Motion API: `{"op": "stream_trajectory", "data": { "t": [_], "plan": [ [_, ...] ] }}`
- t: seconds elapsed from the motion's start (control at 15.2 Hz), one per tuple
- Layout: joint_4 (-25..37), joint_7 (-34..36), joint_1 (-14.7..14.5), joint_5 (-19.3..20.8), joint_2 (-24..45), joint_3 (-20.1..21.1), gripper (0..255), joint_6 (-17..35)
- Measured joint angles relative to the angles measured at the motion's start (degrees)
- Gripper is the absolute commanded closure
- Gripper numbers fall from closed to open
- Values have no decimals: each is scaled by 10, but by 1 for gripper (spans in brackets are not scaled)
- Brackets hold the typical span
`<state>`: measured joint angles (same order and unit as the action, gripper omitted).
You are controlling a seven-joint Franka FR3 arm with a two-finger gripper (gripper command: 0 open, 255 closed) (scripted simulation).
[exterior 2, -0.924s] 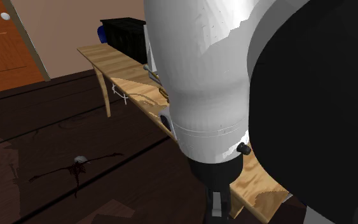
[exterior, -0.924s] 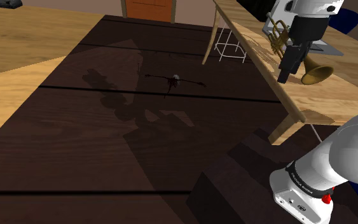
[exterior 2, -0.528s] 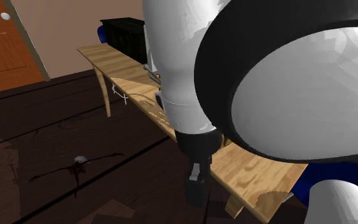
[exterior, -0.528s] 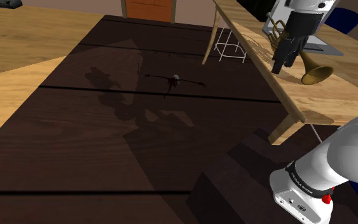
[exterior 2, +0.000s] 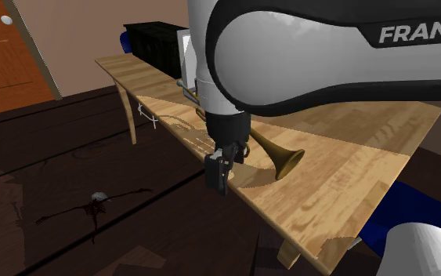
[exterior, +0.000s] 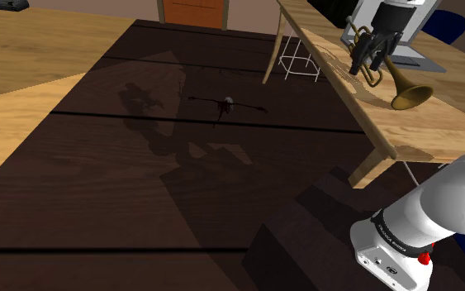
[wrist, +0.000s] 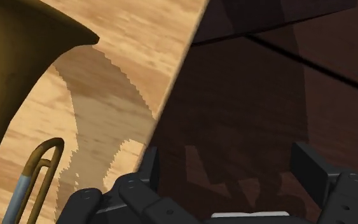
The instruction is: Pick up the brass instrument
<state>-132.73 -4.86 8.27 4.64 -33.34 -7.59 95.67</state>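
Observation:
The brass trumpet [exterior: 390, 77] lies on the light wooden table [exterior: 437, 124], its bell [exterior: 410, 95] toward the table's near end. In the second exterior view the trumpet [exterior 2: 277, 153] rests behind the hand, with its bell pointing to that view's right. My black gripper [exterior: 368, 66] hangs open over the table's long edge, beside the trumpet's tubing and touching nothing. Seen from the second exterior camera, the gripper [exterior 2: 218, 176] sits at the table's floor-side edge. In the wrist view the gripper [wrist: 231, 168] is open over dark floor, with the bell [wrist: 18, 70] and a tube loop [wrist: 39, 168] off to one side.
A white wire rack [exterior: 298, 62] stands under the table. A small dark object [exterior: 226, 103] lies on the dark plank floor. A black box [exterior 2: 154, 43] sits at the table's far end. An orange door [exterior: 193, 11] is at the back.
The gripper has moved farther along the table's edge toward the trumpet's tubing, up the shoulder view. In the second exterior view the arm swung aside and uncovered the trumpet.

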Motion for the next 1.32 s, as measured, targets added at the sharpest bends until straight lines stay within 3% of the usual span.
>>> {"op": "stream_trajectory", "data": {
  "t": [0.73, 1.32],
  "plan": [
    [105, -2, 55, 5, 118, -84, 0, 98],
    [201, -13, 88, -28, 209, -148, 0, 150]
  ]
}}
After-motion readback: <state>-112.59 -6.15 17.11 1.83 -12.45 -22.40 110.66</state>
